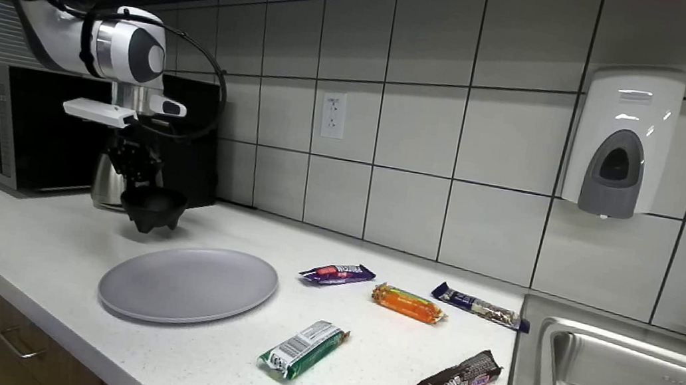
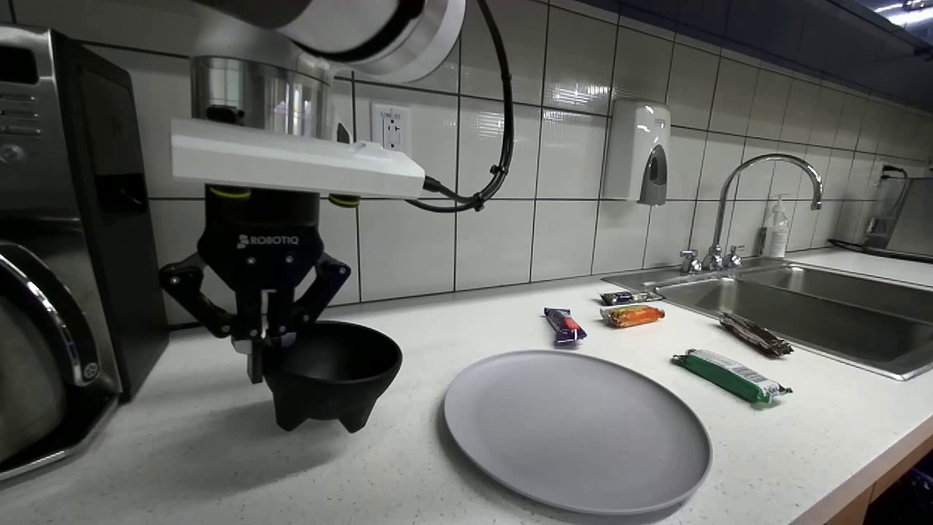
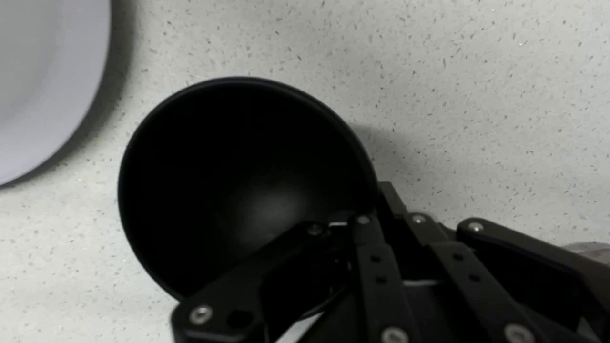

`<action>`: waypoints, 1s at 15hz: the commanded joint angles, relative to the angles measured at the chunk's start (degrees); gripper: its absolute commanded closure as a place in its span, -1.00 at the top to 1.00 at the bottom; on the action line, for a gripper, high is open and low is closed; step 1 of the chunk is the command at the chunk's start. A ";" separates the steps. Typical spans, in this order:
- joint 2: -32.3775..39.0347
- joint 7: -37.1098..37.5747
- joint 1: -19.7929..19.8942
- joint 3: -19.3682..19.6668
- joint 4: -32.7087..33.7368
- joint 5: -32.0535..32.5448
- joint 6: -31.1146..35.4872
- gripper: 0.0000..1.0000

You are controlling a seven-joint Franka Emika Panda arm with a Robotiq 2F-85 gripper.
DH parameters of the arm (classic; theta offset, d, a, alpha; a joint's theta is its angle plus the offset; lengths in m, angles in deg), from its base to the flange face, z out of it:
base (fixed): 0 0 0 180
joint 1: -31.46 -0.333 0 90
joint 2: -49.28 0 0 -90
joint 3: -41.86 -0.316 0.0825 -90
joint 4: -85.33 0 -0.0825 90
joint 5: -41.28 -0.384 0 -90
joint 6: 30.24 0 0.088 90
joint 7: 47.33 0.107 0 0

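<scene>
Robotiq gripper (image 2: 264, 350) pinches the black bowl (image 2: 332, 383) by one side, presumably because its wall is thin enough to grasp there, holding it mouth up near the grey plate (image 2: 576, 430), apparently just above the white counter (image 2: 408, 474)

A round black bowl (image 2: 335, 383) with flaring sides, stubby tapered feet beneath and a dark, smooth inside showing a faint sheen is pinched at its rim by the gripper (image 2: 264, 355). It is roughly upright, mouth facing up, held just above the table (image 2: 386, 481), near the gray plate (image 2: 576, 430) but apart from it.
</scene>
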 commanded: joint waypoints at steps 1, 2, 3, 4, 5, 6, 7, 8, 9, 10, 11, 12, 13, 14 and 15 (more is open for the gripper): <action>2.23 -0.70 -1.43 1.00 4.30 0.76 -3.93 -0.96; 2.57 -0.70 -1.59 1.06 4.70 0.73 -4.34 -0.96; 2.96 -0.71 -1.73 1.10 5.18 0.69 -4.77 -0.96; 3.27 -0.70 -1.88 1.17 5.49 0.70 -5.08 -0.96; 3.54 -0.65 -2.00 1.26 5.76 0.65 -5.33 -0.96; 3.79 -0.65 -2.13 1.35 6.06 0.64 -5.63 -0.96; 4.00 -0.60 -2.27 1.44 6.31 0.64 -5.94 -0.96; 4.23 -0.60 -2.36 1.49 6.60 0.60 -6.30 -0.96; 4.43 -0.57 -2.48 1.56 6.85 0.62 -6.63 -0.96; 4.56 -0.58 -2.56 1.59 7.04 0.62 -6.89 -0.96; 4.71 -0.60 -2.63 1.61 7.28 0.61 -7.13 -0.96; 4.80 -0.71 -2.66 1.56 7.44 0.54 -7.36 -0.49; 4.72 -0.50 -2.85 1.70 7.40 0.82 -7.28 -0.31; 4.74 -0.55 -2.87 1.70 7.59 0.82 -7.39 -0.21; 4.75 -0.52 -2.91 1.72 7.70 0.81 -7.40 -0.04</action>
